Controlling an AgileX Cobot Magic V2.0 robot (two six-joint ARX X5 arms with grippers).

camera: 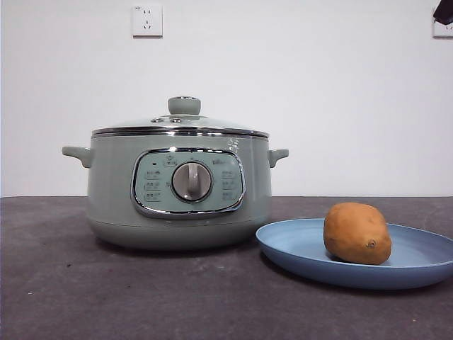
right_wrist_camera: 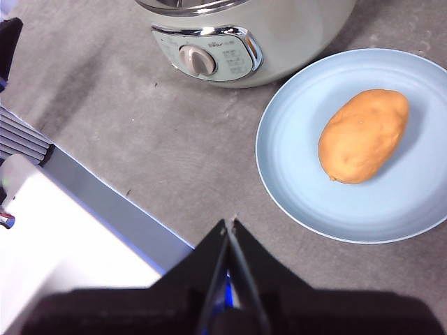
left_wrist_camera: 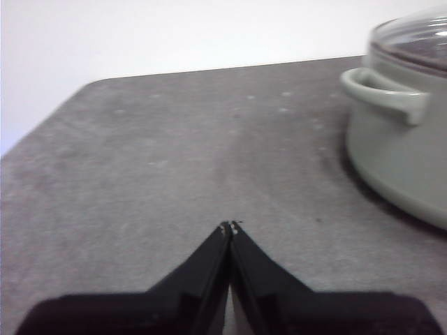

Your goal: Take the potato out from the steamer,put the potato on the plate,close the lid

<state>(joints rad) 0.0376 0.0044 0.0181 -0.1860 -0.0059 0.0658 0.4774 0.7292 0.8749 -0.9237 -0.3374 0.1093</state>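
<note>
The sage-green steamer [camera: 180, 191] stands on the dark table with its glass lid [camera: 181, 124] on it. It also shows in the left wrist view [left_wrist_camera: 405, 139] and the right wrist view [right_wrist_camera: 251, 35]. The orange-brown potato [camera: 357, 233] lies on the light-blue plate [camera: 297, 248], right of the steamer; both show in the right wrist view: potato [right_wrist_camera: 363, 135], plate [right_wrist_camera: 307, 181]. My left gripper [left_wrist_camera: 230, 226] is shut and empty, low over bare table beside the steamer's handle. My right gripper [right_wrist_camera: 229, 223] is shut and empty, high above the table's front, off the plate.
A black arm tip [camera: 444, 12] shows at the front view's top right corner. A wall socket [camera: 147, 20] is on the white wall behind. A white and grey unit [right_wrist_camera: 63, 230] lies at the table's edge in the right wrist view.
</note>
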